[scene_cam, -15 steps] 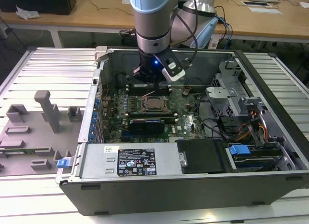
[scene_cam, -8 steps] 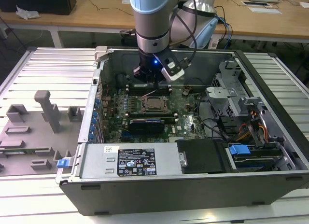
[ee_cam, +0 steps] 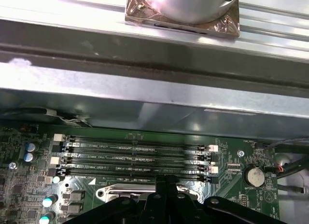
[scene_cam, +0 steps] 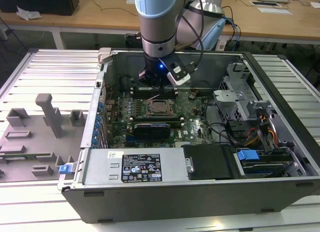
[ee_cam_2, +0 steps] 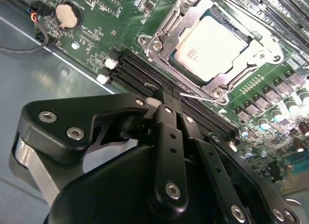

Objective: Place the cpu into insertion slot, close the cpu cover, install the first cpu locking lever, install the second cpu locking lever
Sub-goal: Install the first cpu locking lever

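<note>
- I count one arm with one gripper (scene_cam: 158, 88), one cpu (ee_cam_2: 212, 40), one insertion slot (ee_cam_2: 147, 42) and one cpu cover (ee_cam_2: 231, 72).
- In the first wrist view I count four long memory slots (ee_cam: 137, 159) lying side by side, plus one round coin battery (ee_cam: 252, 175).
- In the exterior view, one long black expansion card (scene_cam: 150, 128) lies at six o'clock from the socket, inside the open computer case (scene_cam: 200, 192).
- The cpu is a flat square with a pale silver-grey top and faint print. It lies level in the insertion slot, with green board all around.
- The cover is a thin silver frame lying flat around the cpu, whose top shows through the window.
- In the exterior view the cpu sits at six o'clock from the gripper, close by.
- In both wrist views the gripper's fingers are pressed together, and in the second their tips are on a thin metal locking lever. The tips hang over the memory slots just beside the socket.
- I cannot tell whether either locking lever is latched.
- The black finger linkage cuts off most of the socket in the first wrist view.
</note>
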`<state>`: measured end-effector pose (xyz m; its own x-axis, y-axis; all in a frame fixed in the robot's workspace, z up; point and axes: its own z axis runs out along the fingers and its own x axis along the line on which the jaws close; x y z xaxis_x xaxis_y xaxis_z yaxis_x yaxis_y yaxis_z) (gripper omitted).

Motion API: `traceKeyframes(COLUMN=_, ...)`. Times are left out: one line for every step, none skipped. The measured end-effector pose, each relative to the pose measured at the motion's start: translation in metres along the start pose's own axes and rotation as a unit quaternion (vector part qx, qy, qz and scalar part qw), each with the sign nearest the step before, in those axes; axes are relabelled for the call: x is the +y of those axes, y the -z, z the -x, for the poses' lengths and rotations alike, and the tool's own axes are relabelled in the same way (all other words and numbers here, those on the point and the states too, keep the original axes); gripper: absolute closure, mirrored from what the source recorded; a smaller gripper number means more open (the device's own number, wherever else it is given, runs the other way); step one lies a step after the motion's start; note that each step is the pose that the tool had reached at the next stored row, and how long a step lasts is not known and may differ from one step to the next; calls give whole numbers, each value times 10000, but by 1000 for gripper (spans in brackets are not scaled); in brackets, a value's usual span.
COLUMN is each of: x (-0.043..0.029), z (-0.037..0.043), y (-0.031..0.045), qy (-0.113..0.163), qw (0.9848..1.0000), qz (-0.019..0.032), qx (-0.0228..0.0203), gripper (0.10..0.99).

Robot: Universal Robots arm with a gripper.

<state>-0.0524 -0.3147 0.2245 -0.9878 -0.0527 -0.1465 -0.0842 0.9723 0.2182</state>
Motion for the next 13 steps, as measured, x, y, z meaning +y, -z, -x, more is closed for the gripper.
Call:
traceKeyframes(x=0, z=0, y=0, qy=-2, qw=10000, qz=-2, qx=0, gripper=980)
traceKeyframes(x=0, z=0, y=0, qy=-1, qw=10000, qz=-1, qx=0, gripper=980)
traceKeyframes(x=-1, z=1, y=-1, qy=-2, qw=10000, qz=-1, qx=0, gripper=980)
traceKeyframes(x=-1, z=1, y=-1, qy=-1, qw=10000, qz=-1, qx=0, gripper=980)
traceKeyframes(x=-1, z=1, y=-2, qy=-1, qw=10000, qz=0, qx=0, gripper=980)
traceKeyframes(x=-2, z=1, y=-10, qy=-2, qw=10000, qz=2, qx=-2, gripper=980)
traceKeyframes(x=-4, z=0, y=-16, qy=-5, qw=10000, qz=-4, qx=-2, gripper=980)
traceKeyframes(x=-7, z=-3, y=-30, qy=-13, qw=10000, qz=-17, qx=-5, gripper=980)
traceKeyframes(x=-8, z=-5, y=-40, qy=-20, qw=10000, qz=-59, qx=-7, gripper=980)
traceKeyframes(x=-8, z=-5, y=-45, qy=-21, qw=10000, qz=-87, qx=-10, gripper=980)
traceKeyframes(x=-8, z=-6, y=-49, qy=-22, qw=9999, qz=-105, qx=-22, gripper=980)
traceKeyframes(x=-8, z=-7, y=-56, qy=-20, qw=9999, qz=-130, qx=-54, gripper=980)
traceKeyframes(x=-9, z=-7, y=-62, qy=-21, qw=9999, qz=-146, qx=-86, gripper=980)
